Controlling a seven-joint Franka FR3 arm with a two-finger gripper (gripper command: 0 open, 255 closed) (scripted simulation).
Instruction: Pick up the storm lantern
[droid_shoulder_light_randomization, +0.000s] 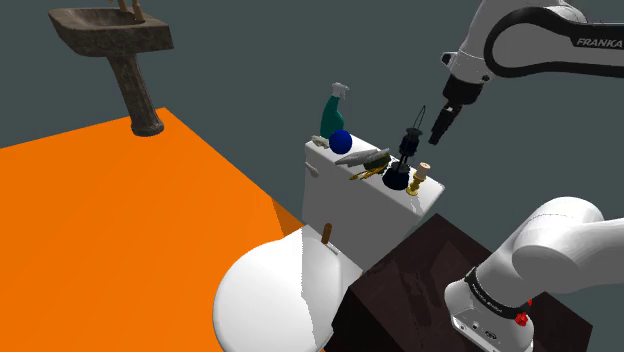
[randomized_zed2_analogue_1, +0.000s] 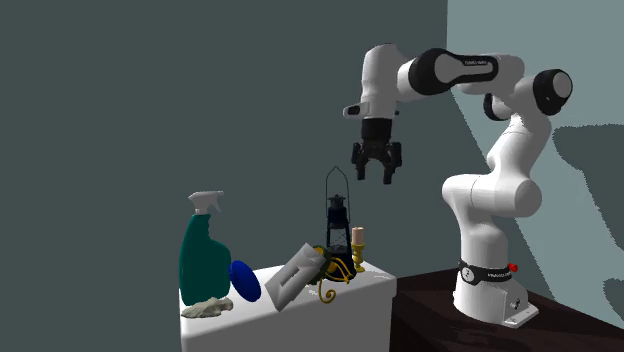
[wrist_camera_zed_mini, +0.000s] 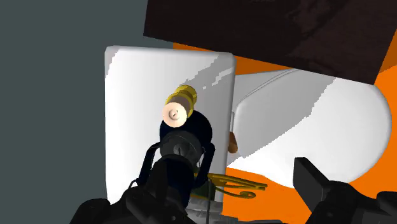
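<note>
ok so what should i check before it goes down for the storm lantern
1. end effector open: ok, jaws stand apart.
2. storm lantern upright on the toilet tank: ok.
3. end effector above the lantern, touching nothing: ok.
4. lantern centred under the end effector: not ok, it sits off to one side in the wrist view.
5. room around the lantern: not ok, a brass candlestick stands close beside it.

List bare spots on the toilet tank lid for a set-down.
Bare: the tank lid end between candle and stand, and the wall-side strip beside candle and storm lantern. Crowded: from storm lantern through the grey piece to the spray bottle.
</note>
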